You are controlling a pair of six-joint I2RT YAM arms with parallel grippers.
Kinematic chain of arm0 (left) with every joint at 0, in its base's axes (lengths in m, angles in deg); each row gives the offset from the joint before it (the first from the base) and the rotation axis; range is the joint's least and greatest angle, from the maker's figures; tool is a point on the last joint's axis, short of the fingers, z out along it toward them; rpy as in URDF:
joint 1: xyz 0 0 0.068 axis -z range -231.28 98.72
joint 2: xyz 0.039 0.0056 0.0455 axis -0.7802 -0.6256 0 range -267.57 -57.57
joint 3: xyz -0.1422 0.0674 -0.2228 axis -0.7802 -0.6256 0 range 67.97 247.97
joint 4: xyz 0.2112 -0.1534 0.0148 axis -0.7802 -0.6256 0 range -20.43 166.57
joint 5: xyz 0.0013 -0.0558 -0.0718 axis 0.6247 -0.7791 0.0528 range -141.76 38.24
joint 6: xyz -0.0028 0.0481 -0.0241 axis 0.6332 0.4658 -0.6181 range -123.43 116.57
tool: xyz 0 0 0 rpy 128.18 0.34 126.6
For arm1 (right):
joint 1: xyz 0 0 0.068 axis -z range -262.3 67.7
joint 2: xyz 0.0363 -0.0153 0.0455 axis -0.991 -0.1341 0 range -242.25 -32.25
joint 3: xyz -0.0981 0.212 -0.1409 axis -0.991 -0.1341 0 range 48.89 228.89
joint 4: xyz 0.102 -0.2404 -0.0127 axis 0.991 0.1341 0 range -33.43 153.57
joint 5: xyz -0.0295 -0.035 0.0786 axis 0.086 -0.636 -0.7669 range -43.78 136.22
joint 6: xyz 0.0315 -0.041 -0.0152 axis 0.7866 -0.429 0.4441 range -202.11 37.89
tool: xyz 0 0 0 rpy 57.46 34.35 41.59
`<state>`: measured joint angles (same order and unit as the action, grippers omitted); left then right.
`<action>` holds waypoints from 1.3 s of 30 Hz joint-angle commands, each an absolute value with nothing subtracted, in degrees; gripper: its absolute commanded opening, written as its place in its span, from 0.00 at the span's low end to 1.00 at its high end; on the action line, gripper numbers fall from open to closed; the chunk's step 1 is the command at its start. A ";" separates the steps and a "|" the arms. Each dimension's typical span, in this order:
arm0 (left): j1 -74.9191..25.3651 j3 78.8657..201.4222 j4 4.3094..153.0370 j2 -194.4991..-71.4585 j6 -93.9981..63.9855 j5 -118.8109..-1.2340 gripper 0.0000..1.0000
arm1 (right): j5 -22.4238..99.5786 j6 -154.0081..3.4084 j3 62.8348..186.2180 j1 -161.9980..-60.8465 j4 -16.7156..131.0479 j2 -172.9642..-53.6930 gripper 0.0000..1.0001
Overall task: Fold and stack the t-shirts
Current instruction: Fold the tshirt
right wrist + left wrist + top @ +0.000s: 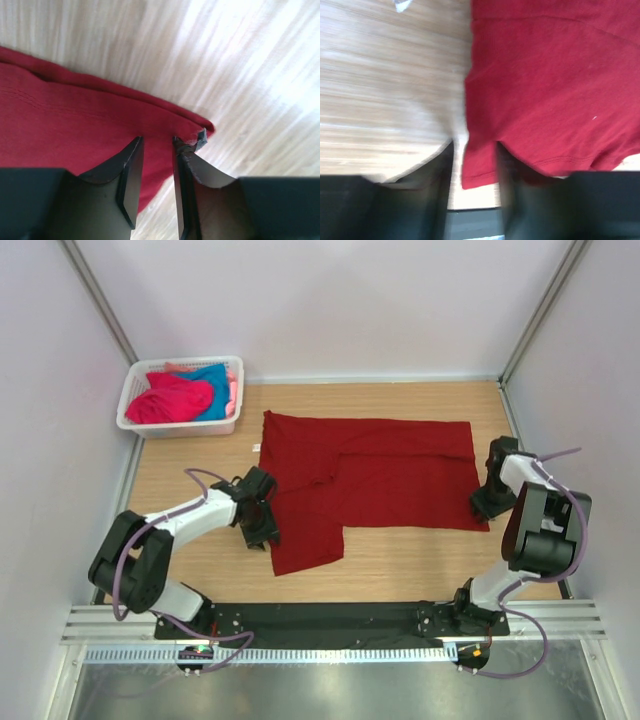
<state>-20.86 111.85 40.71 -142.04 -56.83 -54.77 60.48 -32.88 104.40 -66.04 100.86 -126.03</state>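
Observation:
A dark red t-shirt (380,470) lies spread on the wooden table, partly folded, with a flap hanging toward the near edge. My left gripper (262,523) is at the shirt's left edge. In the left wrist view (474,165) its jaws are apart and straddle a hemmed corner of the red cloth (545,75). My right gripper (488,504) is at the shirt's near right corner. In the right wrist view (157,142) its jaws stand apart over the red cloth's (60,110) corner. A pink t-shirt (170,400) and a turquoise t-shirt (216,380) lie in the basket.
The white lattice basket (182,427) stands at the table's far left corner. A small white label (256,448) lies by the red shirt's far left corner. White walls and metal posts close in the table on three sides.

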 commanded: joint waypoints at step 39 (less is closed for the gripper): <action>-11.90 104.96 37.47 -132.90 -67.42 -51.94 0.04 | 64.24 -27.88 94.32 -65.68 95.77 -115.84 0.01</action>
